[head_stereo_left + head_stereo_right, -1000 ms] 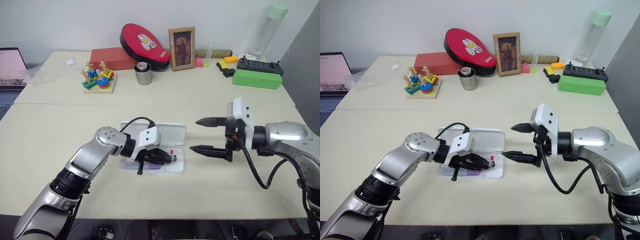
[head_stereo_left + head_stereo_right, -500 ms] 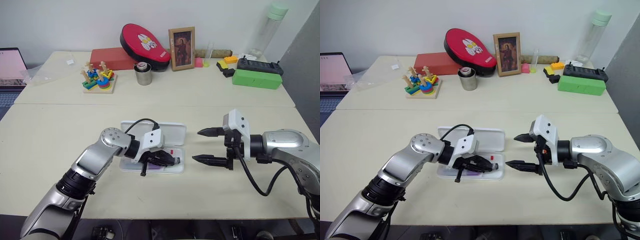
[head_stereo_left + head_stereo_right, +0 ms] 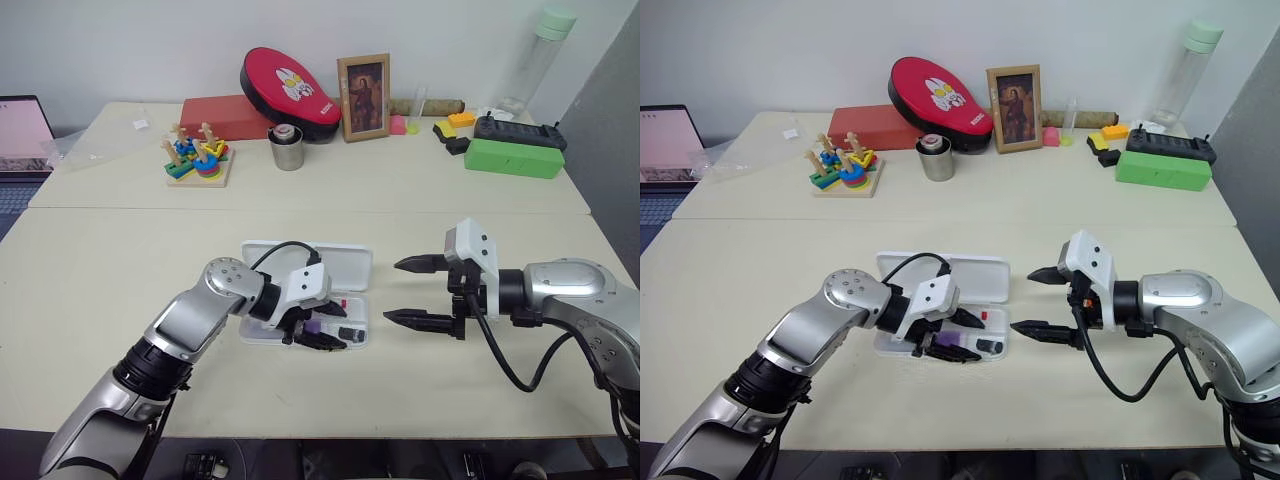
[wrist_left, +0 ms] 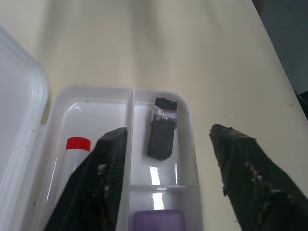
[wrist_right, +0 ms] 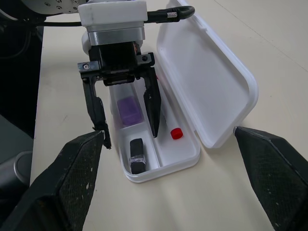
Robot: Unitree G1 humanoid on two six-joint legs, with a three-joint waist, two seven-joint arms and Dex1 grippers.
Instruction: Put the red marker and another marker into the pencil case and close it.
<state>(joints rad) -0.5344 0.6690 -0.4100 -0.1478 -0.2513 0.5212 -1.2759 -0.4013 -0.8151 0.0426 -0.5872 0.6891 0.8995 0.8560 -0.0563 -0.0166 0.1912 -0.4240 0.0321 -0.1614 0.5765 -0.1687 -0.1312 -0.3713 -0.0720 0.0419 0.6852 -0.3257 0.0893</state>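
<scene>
The pencil case [image 5: 226, 91] lies open on the table [image 3: 120, 260]. The red marker [image 4: 77, 144] and the lilac marker [image 5: 129, 110] are seen inside. Both the left gripper [image 5: 127, 130] and the right gripper [image 3: 410, 292] are spread open, and nothing is held.

The cream table [image 3: 420, 190] bears the open pencil case [image 3: 345, 262], green box [image 3: 513, 157] and steel cup [image 3: 286, 148].

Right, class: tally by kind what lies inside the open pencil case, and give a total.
Markers: 2 (red marker, lilac marker)
Small black object: 1
Total in the pencil case: 3
</scene>
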